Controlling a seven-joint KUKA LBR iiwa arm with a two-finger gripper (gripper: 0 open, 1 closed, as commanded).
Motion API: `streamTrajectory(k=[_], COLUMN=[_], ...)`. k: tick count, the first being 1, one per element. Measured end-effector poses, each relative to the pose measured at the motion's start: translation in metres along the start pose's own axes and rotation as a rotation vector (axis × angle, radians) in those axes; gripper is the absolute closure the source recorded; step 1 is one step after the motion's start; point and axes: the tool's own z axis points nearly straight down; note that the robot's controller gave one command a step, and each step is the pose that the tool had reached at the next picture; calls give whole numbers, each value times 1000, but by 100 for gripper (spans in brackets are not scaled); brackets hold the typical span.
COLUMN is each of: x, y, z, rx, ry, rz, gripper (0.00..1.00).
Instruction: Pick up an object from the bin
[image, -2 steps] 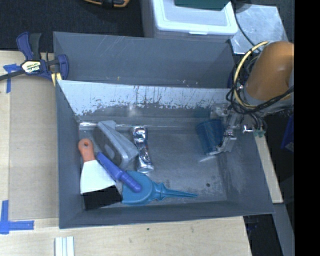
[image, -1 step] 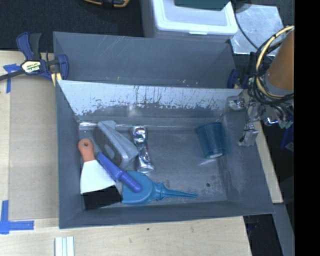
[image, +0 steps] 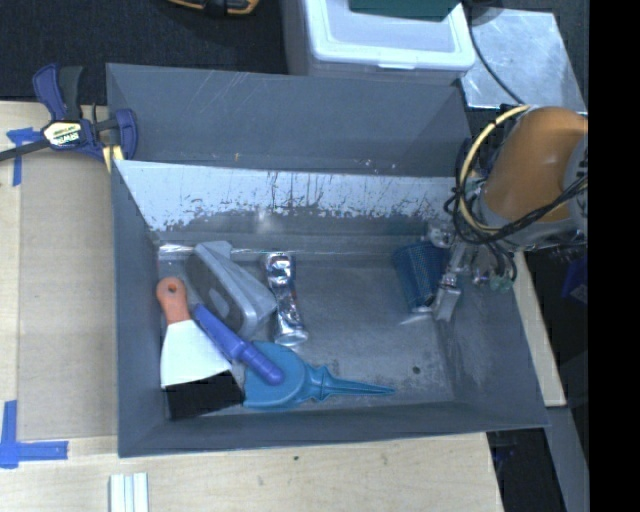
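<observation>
Camera view has the gripper (image: 445, 300) down at the right side of the bin (image: 300, 130), close to the right wall and toward the back corner. Just to its left, touching or nearly so, lies a dark blue piece (image: 412, 272), squarish and partly hidden by the gripper's metal. It is the nearest thing to the gripper. Whether the claw is wide or narrow cannot be told, nor whether the blue piece is in its grip. Above the gripper sit the wrist's orange cover (image: 535, 160) and a tangle of cables (image: 480, 215).

The floor around the blue piece is bare. The other things lie well apart from it, heaped at the left side. A crumpled foil wrapper (image: 283, 300) is closest, with a grey block (image: 235, 290) just beside it, tilted. A blue handle (image: 225, 340) crosses in front of the block and runs down to a blue funnel (image: 290, 380), whose spout points right along the front wall. Farthest left is a scraper (image: 190, 355) with an orange grip, a white blade and a black edge.
</observation>
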Motion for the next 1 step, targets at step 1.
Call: streamTrajectory(k=[1], x=[43], y=[-3], z=[-36], rx=[10], ry=[-22], rz=[-340], gripper=[0])
